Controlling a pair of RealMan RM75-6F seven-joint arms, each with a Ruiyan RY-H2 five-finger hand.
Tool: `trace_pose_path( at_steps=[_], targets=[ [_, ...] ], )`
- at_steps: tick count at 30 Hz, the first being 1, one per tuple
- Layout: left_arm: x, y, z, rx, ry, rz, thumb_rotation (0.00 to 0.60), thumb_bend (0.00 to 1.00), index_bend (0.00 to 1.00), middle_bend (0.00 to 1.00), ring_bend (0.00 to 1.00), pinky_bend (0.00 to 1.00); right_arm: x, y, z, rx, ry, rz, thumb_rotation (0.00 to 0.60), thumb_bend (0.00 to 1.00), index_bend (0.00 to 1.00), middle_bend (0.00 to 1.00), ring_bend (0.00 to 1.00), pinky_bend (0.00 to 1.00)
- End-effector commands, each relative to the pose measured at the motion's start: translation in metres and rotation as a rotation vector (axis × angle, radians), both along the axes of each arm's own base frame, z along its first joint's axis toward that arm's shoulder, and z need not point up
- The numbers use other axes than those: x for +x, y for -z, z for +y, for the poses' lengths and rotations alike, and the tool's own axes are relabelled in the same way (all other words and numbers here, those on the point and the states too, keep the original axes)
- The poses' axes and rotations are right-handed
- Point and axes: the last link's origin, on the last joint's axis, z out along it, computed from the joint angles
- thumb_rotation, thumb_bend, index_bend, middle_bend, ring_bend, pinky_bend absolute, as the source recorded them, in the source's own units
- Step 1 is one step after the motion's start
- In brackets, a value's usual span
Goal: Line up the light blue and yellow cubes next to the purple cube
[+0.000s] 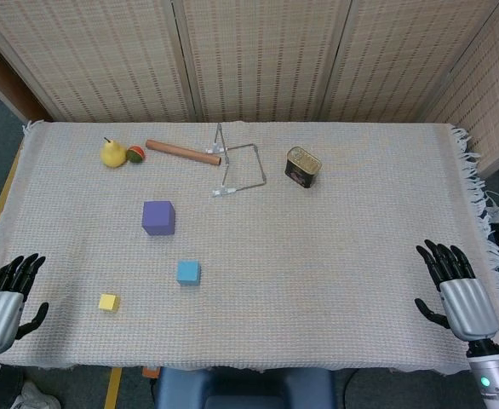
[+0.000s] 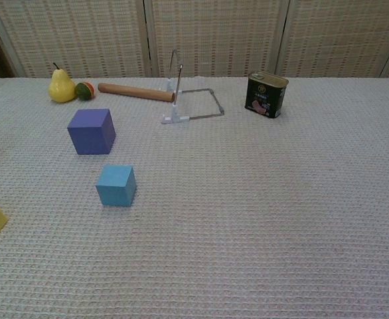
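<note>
While both lie spread and empty, yellow cube (image 1: pixel 107 302) nearest left hand (image 1: pixel 2 302), right hand (image 1: pixel 458 290) well apart.

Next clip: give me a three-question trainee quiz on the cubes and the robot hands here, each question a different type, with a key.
1. True or false: the light blue cube touches the purple cube.
2. Multiple choice: in the head view, which cube lies nearest the left robot hand? A) purple cube B) light blue cube C) yellow cube
3. Short answer: is the right robot hand holding anything?

Key
1. False; bare cloth shows between them.
2. C.
3. No; its fingers are spread at the right edge of the table, far from all the cubes.
</note>
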Motion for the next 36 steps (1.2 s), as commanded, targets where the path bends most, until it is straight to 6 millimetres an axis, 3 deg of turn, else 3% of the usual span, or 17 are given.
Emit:
trace_pose_path(
  at_steps=[1,6,9,13,15,17,21,24,30,36],
  targets=[
    [0.001,0.003,-0.001,-0.003,0.007,-0.006,0.6,0.4,0.0,0.04,0.0,0.13,-0.003,-0.001,0.001,0.002,0.011,-0.001,0.6,0.01,0.0,0.0,0.0,0.0],
    [0.015,0.02,0.002,-0.08,0.058,-0.075,0.6,0.4,0.0,0.04,0.0,0.17,-0.002,-0.01,0.004,-0.035,0.005,-0.017,0.6,0.01,0.0,0.0,0.0,0.0],
    [0.036,0.038,0.013,-0.127,0.132,-0.005,0.6,0.4,0.0,0.08,0.02,0.25,-0.002,-0.013,0.007,-0.046,0.003,-0.02,0.6,0.0,0.0,0.0,0.0,0.0],
    [0.072,0.069,0.027,-0.152,0.238,0.145,0.6,0.4,0.03,0.32,0.29,0.61,-0.002,-0.011,0.007,-0.035,0.003,-0.02,0.6,0.0,0.0,0.0,0.0,0.0],
    [0.089,0.089,0.03,-0.204,0.263,0.19,0.6,0.4,0.06,0.52,0.52,0.83,-0.002,-0.012,0.008,-0.036,0.002,-0.021,0.6,0.0,0.0,0.0,0.0,0.0],
    [0.1,0.104,0.032,-0.262,0.263,0.209,0.6,0.4,0.08,0.67,0.69,0.94,-0.003,-0.013,0.008,-0.036,0.004,-0.026,0.6,0.0,0.0,0.0,0.0,0.0],
    [0.125,0.13,0.036,-0.345,0.276,0.261,0.6,0.4,0.1,0.9,0.89,1.0,-0.005,-0.016,0.009,-0.029,0.012,-0.036,0.6,0.0,0.0,0.0,0.0,0.0],
    [0.141,0.144,0.039,-0.342,0.296,0.271,0.6,0.4,0.13,0.99,0.97,1.0,-0.005,-0.018,0.01,-0.027,0.014,-0.042,0.6,0.0,0.0,0.0,0.0,0.0],
    [0.164,0.165,0.052,-0.346,0.318,0.247,0.6,0.39,0.18,1.0,1.0,1.0,-0.005,-0.018,0.011,-0.021,0.016,-0.05,0.6,0.0,0.0,0.0,0.0,0.0],
    [0.172,0.178,0.069,-0.344,0.295,0.209,0.6,0.4,0.19,1.0,1.0,1.0,-0.005,-0.017,0.012,-0.013,0.017,-0.049,0.6,0.0,0.0,0.0,0.0,0.0]
  ],
)
